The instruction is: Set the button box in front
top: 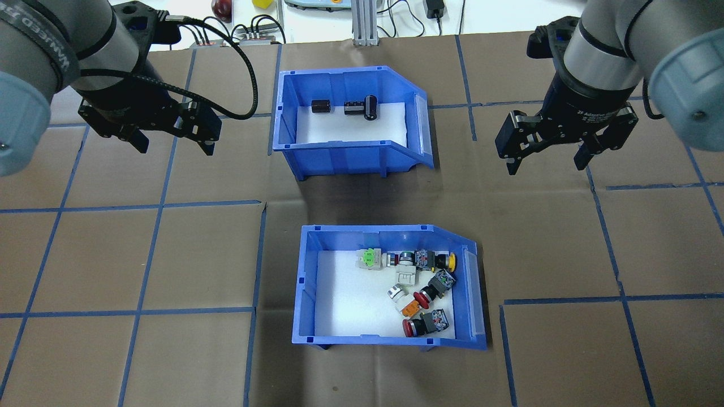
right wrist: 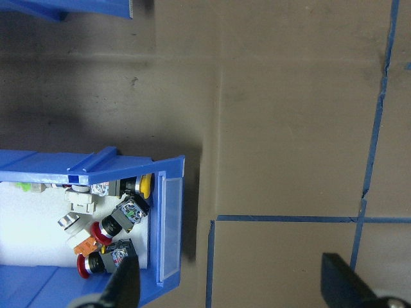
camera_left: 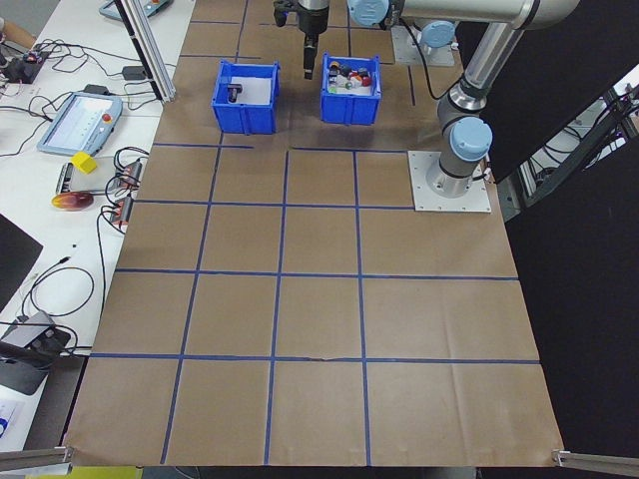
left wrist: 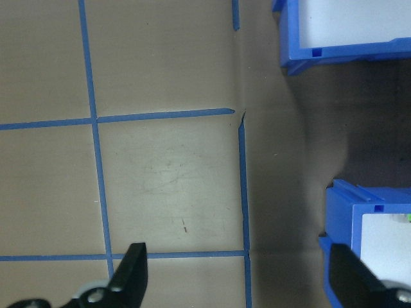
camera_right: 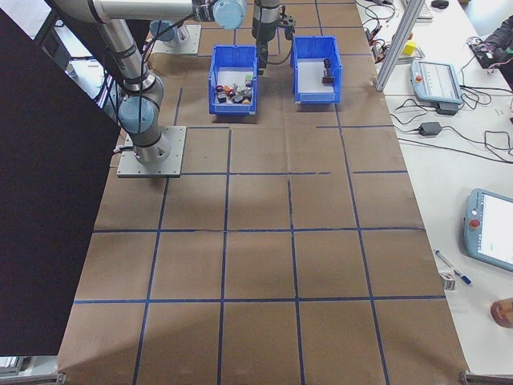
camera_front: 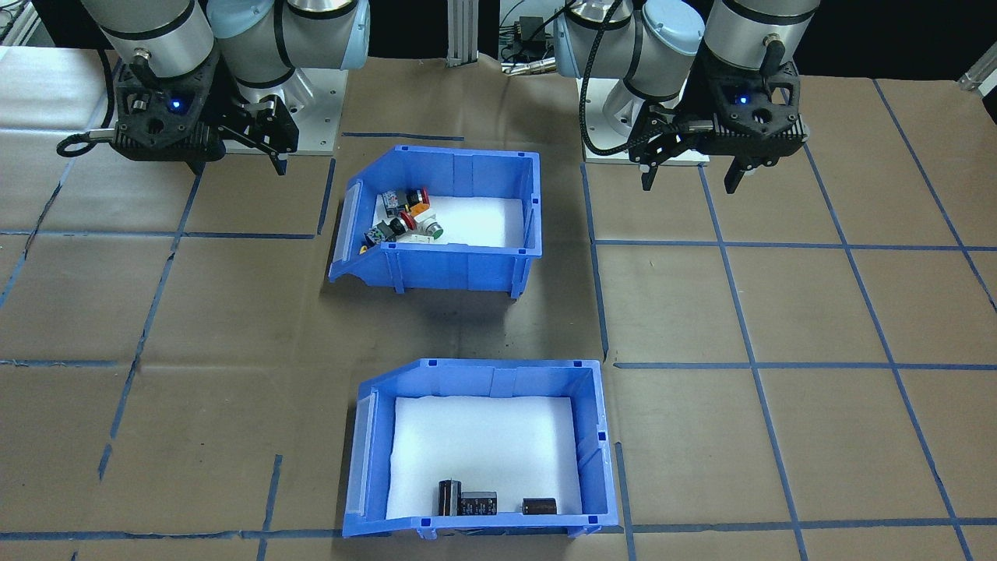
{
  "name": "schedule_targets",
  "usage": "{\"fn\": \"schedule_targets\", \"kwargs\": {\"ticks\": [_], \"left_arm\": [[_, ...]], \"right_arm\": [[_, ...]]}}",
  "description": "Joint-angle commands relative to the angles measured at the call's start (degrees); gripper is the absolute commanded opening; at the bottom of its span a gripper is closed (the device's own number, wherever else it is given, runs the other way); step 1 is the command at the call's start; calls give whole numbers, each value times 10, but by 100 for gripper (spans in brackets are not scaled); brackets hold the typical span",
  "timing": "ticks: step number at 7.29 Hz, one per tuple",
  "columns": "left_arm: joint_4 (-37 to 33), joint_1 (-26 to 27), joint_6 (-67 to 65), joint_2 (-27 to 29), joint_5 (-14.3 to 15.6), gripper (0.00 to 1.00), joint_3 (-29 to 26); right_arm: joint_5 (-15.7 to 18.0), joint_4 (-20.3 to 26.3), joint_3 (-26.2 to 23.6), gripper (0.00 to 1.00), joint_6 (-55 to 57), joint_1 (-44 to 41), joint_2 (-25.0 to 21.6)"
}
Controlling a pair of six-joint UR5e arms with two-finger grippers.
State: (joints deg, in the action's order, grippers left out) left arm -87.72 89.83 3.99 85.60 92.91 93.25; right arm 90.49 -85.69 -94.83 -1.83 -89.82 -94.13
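A: Surface — bench [top: 113, 254] covered in brown paper, marked off in squares with blue tape [top: 153, 206]. Side views show a white side table with cables and a teach pendant [camera_left: 78, 122] beyond the far edge.

B: Bins?

A: Two blue ones, both white-lined, in line down the middle, well apart. The button box [top: 390, 291] sits on the robot's side. Its sloped cut-away side faces the robot's right. The push-buttons [top: 421, 288] — red, yellow, green, orange — are heaped toward that open end. The rest of the liner is bare.

B: And the other?

A: The second bin [top: 350, 127] is on the far side from the robot, same facing. Three black cylindrical parts [top: 353, 107] lie along its far wall.

B: Left claw?

A: The left claw [top: 172, 144] hangs above bare paper, off to the left of the second bin, fingers spread, nothing between them. Its wrist view shows only tape lines and the corners of both bins.

B: Right claw?

A: The right claw [top: 546, 164] is likewise spread and empty, above the paper to the right of the second bin. Its wrist view looks down on the button box's open end. Neither claw touches a bin.
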Motion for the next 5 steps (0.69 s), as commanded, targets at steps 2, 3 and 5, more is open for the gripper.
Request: {"fn": "schedule_targets", "kwargs": {"ticks": [2, 3, 5], "left_arm": [[0, 0, 2, 1, 1, 99, 4], [5, 0, 1, 0, 1, 99, 7], [5, 1, 1, 2, 2, 99, 8]], "right_arm": [[1, 1, 0, 100, 0, 0, 0], [6, 1, 0, 100, -1, 0, 0], [10, 1, 7, 100, -5, -1, 7]]}}
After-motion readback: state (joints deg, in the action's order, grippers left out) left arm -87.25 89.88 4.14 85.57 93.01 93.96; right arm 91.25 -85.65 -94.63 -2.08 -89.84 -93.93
